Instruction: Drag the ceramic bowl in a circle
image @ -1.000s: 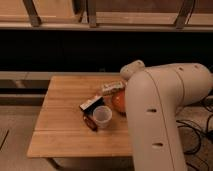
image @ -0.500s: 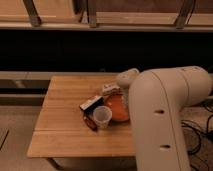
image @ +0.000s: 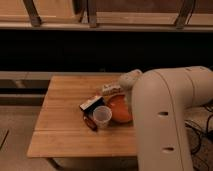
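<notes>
Reaching down from the right, the big white arm (image: 165,120) bends over the far right part of the worktop (image: 65,125). The tool (image: 121,91) is at the end of the arm, at the right edge of the ceramic bowl (image: 119,109). The arm hides most of the tool, so I cannot tell how it is set or whether it has hold of anything.

The ceramic bowl is round and orange-red. It sits on the right side of the worktop, partly tucked under the arm. A small white cup (image: 102,116) stands right next to the bowl on its left, touching it or nearly so. Behind the cup lies a small box (image: 91,103) with a dark side. A little flat dark-red thing (image: 90,123) lies by the cup's left side.
</notes>
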### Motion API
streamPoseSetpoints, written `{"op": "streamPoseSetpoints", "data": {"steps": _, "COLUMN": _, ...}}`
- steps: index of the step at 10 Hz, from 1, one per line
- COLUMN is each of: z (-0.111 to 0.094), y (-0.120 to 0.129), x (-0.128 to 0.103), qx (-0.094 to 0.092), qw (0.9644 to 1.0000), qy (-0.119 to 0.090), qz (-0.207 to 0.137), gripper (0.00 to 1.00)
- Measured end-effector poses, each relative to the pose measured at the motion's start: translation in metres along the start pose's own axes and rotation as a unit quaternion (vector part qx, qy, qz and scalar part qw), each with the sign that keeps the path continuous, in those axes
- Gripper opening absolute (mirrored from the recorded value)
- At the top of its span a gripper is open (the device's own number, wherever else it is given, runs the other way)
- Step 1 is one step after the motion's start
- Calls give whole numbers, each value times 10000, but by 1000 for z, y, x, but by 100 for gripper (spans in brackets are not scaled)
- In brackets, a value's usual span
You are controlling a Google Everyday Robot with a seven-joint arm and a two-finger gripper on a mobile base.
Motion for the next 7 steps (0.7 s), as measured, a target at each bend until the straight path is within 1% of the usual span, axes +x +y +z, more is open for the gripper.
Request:
{"op": "streamPoseSetpoints", "data": {"steps": 3, "z": 0, "y": 0, "x": 0, "qx": -3, "qw": 10000, "qy": 3, "qz": 1, "gripper": 69}}
{"op": "streamPoseSetpoints", "data": {"steps": 4, "z": 0, "y": 1, "x": 0, "qx": -4, "qw": 10000, "qy": 5, "qz": 0, "gripper": 77}}
{"op": "streamPoseSetpoints", "data": {"steps": 5, "z": 0, "y": 1, "x": 1, "qx": -6, "qw": 10000, "qy": 5, "qz": 1, "gripper": 80}}
{"op": "streamPoseSetpoints", "data": {"steps": 7, "z": 0, "y": 1, "x": 1, "qx": -7, "qw": 10000, "qy": 6, "qz": 3, "gripper": 80}}
